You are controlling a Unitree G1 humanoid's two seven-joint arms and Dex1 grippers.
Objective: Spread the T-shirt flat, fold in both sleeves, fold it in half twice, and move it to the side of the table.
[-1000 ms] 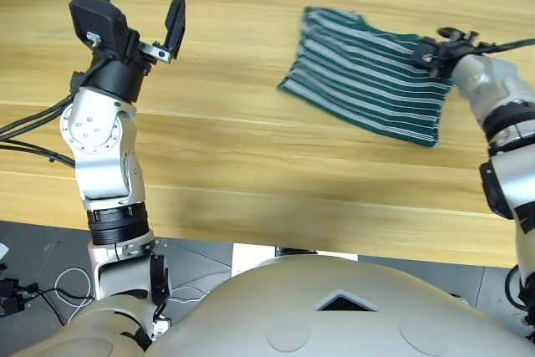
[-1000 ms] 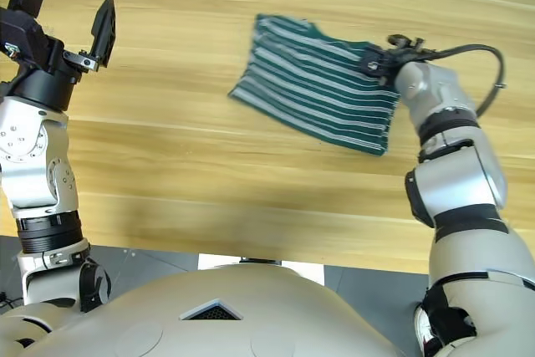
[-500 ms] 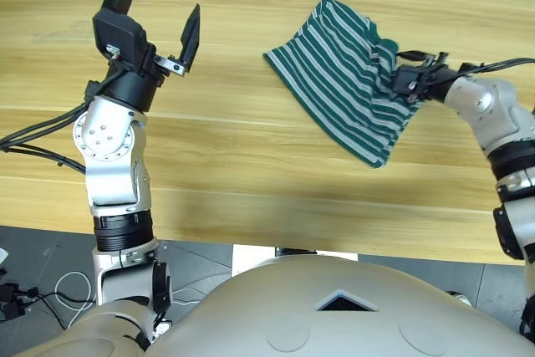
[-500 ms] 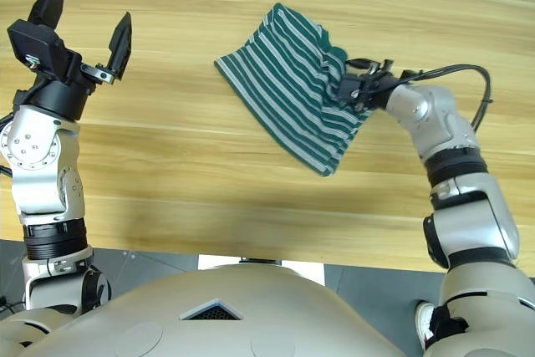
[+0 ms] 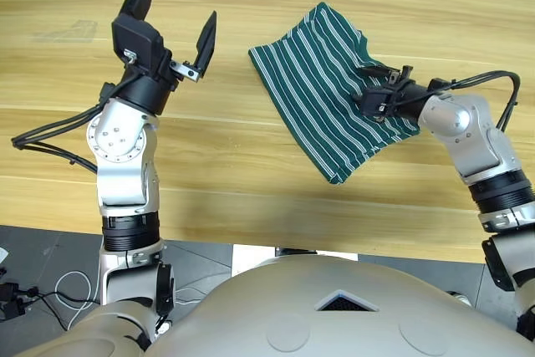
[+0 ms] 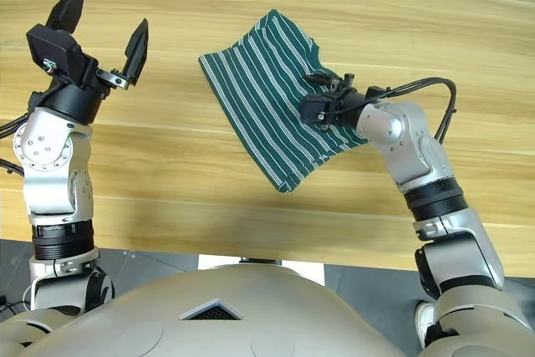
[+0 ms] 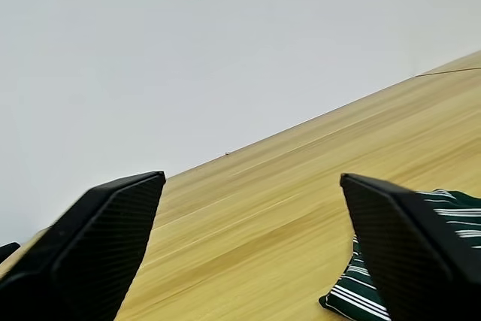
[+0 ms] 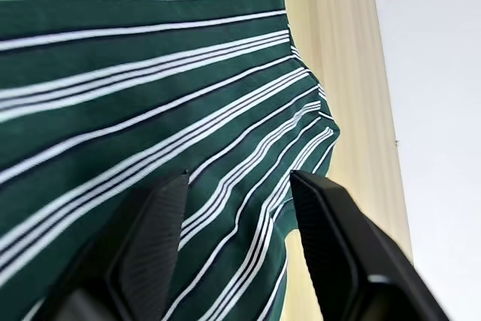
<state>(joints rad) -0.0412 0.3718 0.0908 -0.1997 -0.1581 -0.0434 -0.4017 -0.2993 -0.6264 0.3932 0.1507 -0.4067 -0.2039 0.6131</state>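
Folded striped T-shirt (image 5: 322, 98) lies mid-desk (image 5: 251, 165), dragged and swung leftward over the past second by the right gripper (image 5: 372, 102), which seems to pinch its edge. Left gripper (image 5: 177, 4) hovers, spread wide. A turn and shift toward mid-desk looks underway.

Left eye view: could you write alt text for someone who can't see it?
A folded green striped T-shirt lies on a wooden table, the right gripper holding its right edge. The left gripper stands open, off to its left.
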